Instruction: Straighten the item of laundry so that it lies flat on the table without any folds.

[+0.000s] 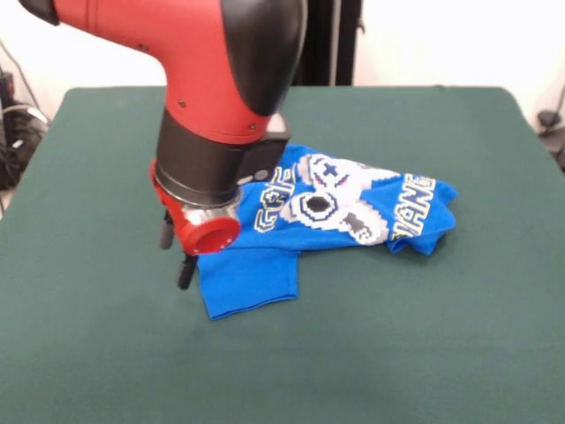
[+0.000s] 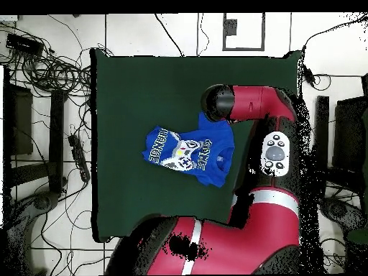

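The blue T-shirt (image 1: 340,212) lies crumpled in the middle of the dark green table (image 1: 441,344), its controller print and yellow-white lettering bent by folds. A plain blue flap (image 1: 252,278) sticks out toward the front. My gripper (image 1: 176,253) hangs under the red and black wrist, above the table by the shirt's left edge. Its two black fingers (image 1: 185,270) stand apart, with no cloth visible between them. In the overhead view the shirt (image 2: 183,154) shows on the table (image 2: 144,86), and the arm's wrist (image 2: 218,103) covers the gripper and one shirt corner.
The red arm (image 2: 266,108) reaches over the table's right side in the overhead view, with its base at the bottom. Cables and dark equipment (image 2: 43,72) lie on the floor beside the table. Green table surface surrounds the shirt on all sides.
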